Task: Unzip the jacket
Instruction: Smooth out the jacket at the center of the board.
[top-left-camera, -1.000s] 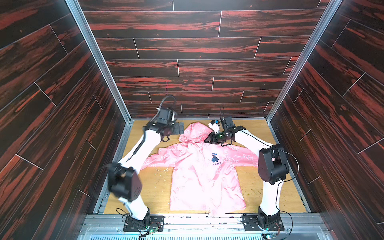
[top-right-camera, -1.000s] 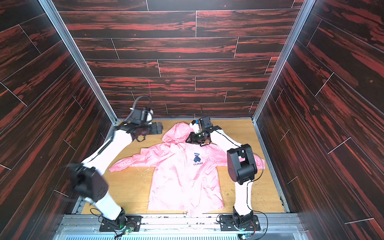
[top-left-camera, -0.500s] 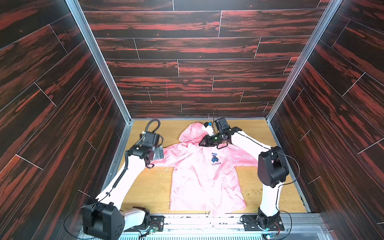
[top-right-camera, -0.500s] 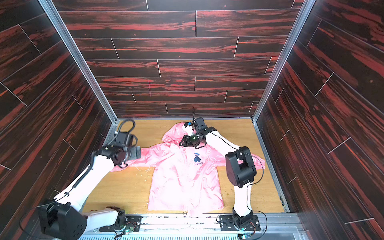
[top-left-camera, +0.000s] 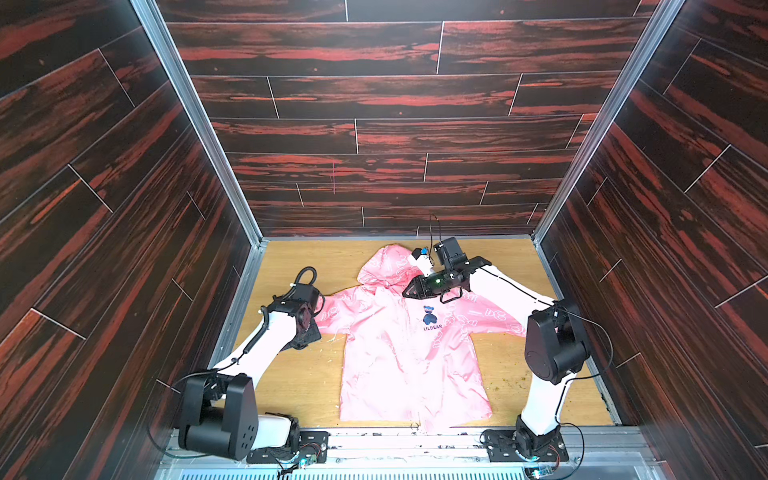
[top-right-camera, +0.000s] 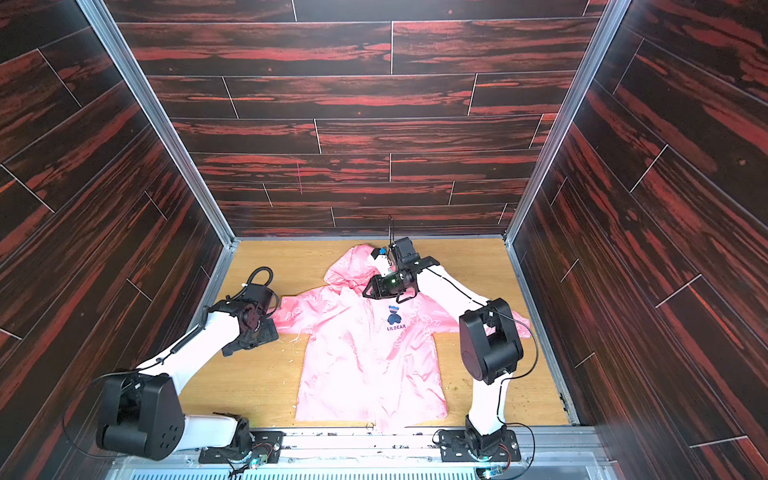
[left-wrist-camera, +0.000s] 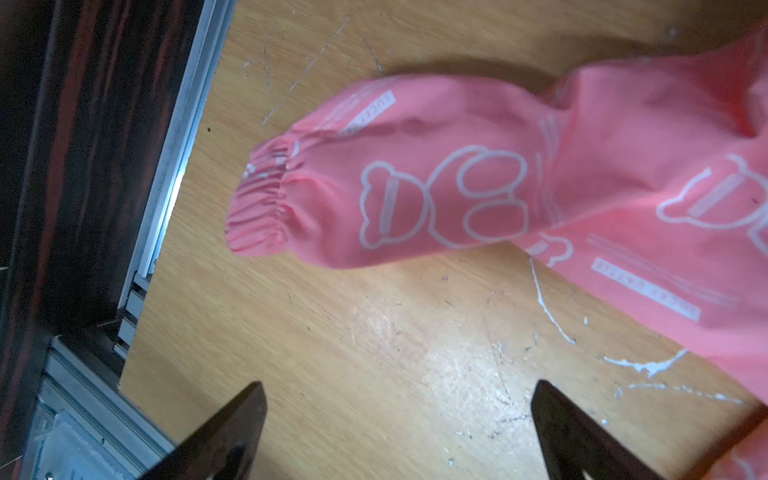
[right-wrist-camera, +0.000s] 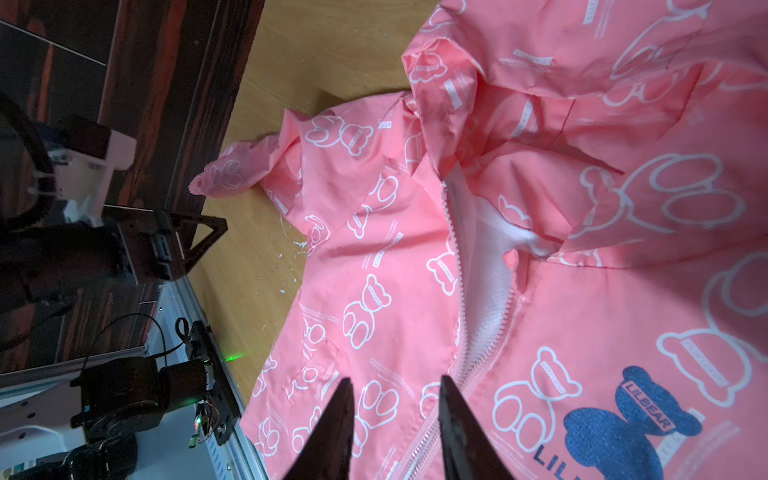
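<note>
Jacket (top-left-camera: 411, 353) pink and shiny, spread flat on the wooden table (top-left-camera: 299, 386), front side up, between the two arms. Hood (top-left-camera: 386, 266) toward the back wall, bottom edge toward the arm bases. Long sleeves out to both sides. White bear outlines all over. Small white labels with writing among the bears, too blurry to read. Dark blue bear picture (top-left-camera: 430, 316) on the chest, with "LILBEAR" under it. Zipper (right-wrist-camera: 459, 291) down the middle of the front: parted at the top by the neck, white lining showing in the gap, closed lower down. Crumpled folds around the neck and hood.

Right gripper (right-wrist-camera: 395, 382) low over the chest just under the hood, close beside the zipper line. Fingers a little way apart, pinching nothing. Zipper pull too hard to spot.

Left gripper (left-wrist-camera: 399, 384) over bare wood near the gathered cuff (left-wrist-camera: 257, 203) of the sleeve on its own side, not touching it. Fingers spread wide, holding nothing. Cuff puckered with tight little folds. White flecks (left-wrist-camera: 640, 365) and scratches on the wood beside that sleeve.
</note>
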